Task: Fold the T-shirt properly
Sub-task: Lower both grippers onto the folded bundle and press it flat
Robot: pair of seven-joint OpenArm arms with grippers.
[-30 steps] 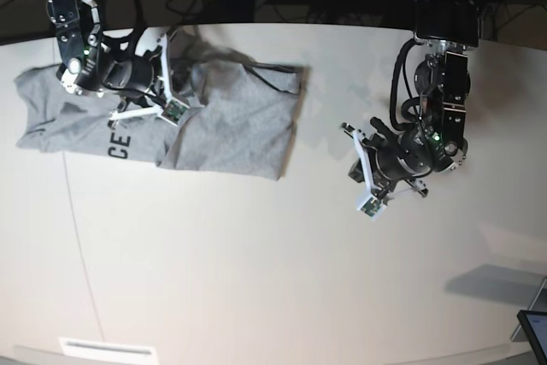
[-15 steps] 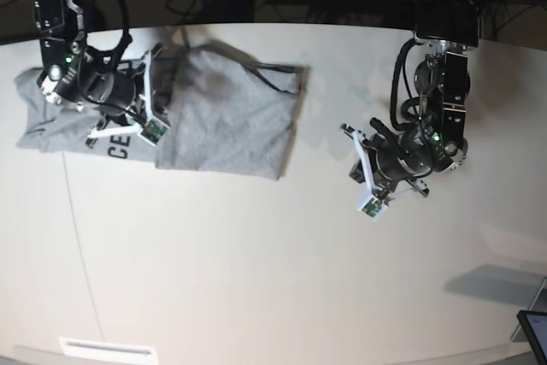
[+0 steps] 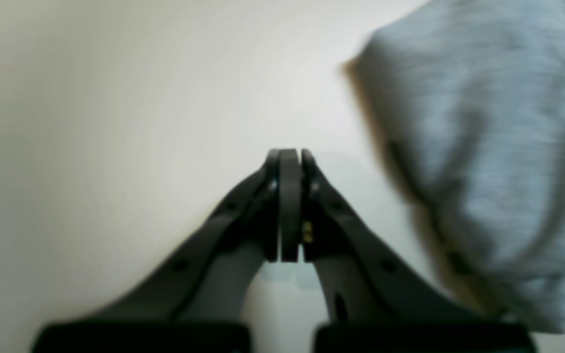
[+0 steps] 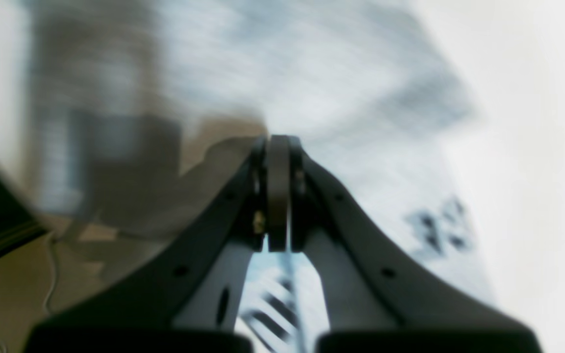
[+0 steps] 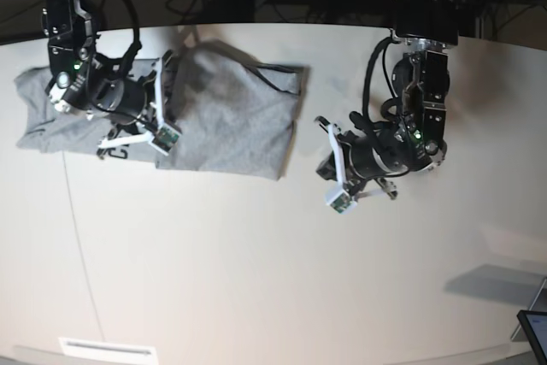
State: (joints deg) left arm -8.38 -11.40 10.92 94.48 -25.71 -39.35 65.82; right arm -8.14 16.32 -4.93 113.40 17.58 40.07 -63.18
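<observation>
A: In the left wrist view, what is seen?

B: The left end effector is seen pressed together with nothing pinched, over the bare desk. The T-shirt is seen just to one side, its edge near but untouched; the arm is probably kept beside the cloth until a corner is needed.

A: And in the right wrist view?

B: The right end effector is seen with its jaws pressed together over the grey T-shirt. Whether any cloth is pinched cannot be told, as the picture is blurred. Dark print is glimpsed low down.

A: And the base view?

B: The T-shirt is shown lying partly folded at the far left of the desk, with the right end effector held over its middle, likely for the next fold. The left end effector is kept off the cloth. No containers are seen.
</observation>
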